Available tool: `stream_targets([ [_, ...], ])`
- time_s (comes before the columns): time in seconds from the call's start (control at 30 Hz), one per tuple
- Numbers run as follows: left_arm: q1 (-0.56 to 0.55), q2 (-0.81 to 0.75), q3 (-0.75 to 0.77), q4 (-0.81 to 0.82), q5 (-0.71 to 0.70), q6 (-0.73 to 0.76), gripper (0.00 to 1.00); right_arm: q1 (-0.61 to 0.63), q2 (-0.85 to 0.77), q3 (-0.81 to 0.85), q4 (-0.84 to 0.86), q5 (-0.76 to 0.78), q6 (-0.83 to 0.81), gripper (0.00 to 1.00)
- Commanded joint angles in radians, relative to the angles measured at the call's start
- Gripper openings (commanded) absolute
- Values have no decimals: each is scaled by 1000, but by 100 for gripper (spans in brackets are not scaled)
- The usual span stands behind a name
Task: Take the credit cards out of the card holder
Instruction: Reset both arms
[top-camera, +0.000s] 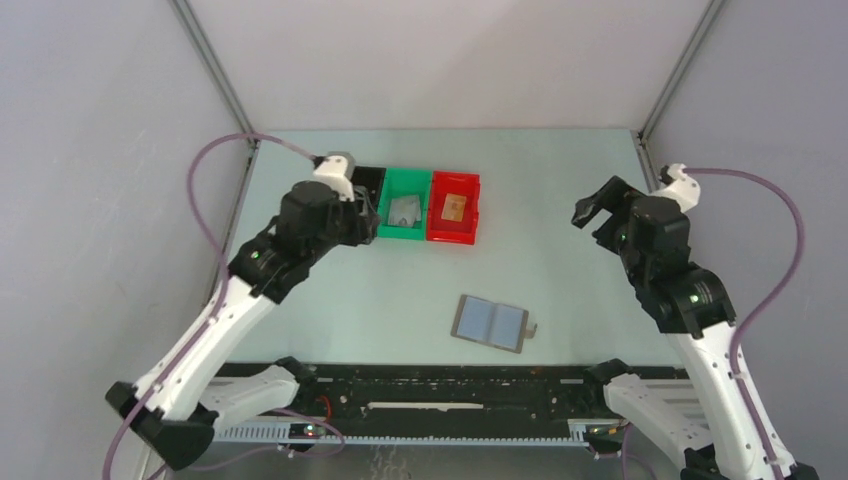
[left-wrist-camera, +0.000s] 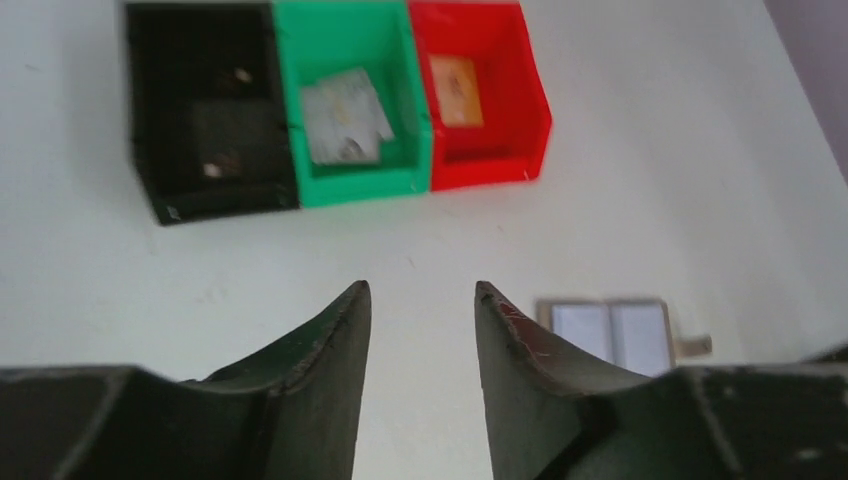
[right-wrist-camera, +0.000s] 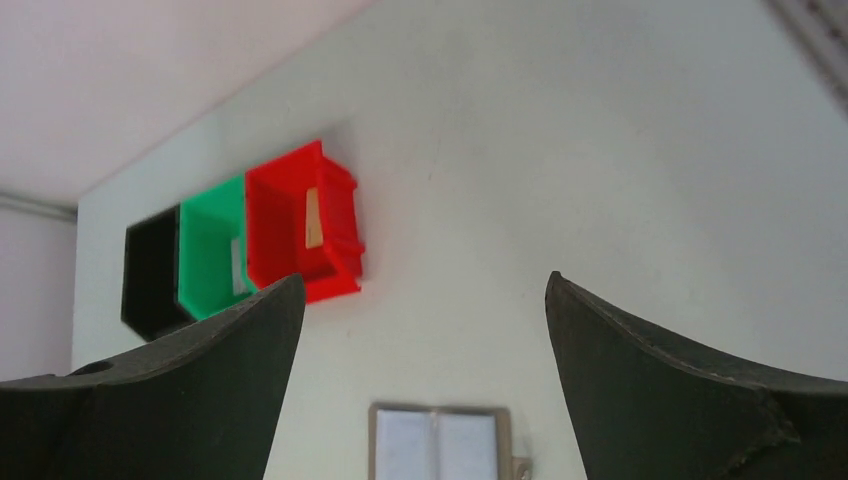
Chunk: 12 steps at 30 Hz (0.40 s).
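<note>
On the bench (top-camera: 580, 260), left the card holder (top-camera: 490, 322) open, seemingly emptied, credit cards (top-camera: 453, 207) dropped in bins (top-camera: 452, 236), hence held left claw (left-wrist-camera: 420, 290) and right claw (right-wrist-camera: 425, 280) spread, empty.

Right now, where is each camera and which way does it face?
Top external: above, behind the robot, facing down at the pale table; both arms show.
Left wrist: faces down past the left gripper at black, green and red plastic bins.
Right wrist: faces low across the table through the open right gripper.
Shared: both wrists see bins and the open grey folding card holder.
</note>
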Motion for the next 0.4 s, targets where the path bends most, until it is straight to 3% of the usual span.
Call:
stream_targets([
  [0.0,4,-154,-54,82,-302,-30,52,-4,-38,21,-76,172,-47,100],
  [0.17,4,-295,-163,186,-407,-49,69,-3,-59,-12,-98,233,-20,100],
  [0.37,4,-333,-195,207,-435,-47,74,-3,-85,-66,-74,191,-27,100],
])
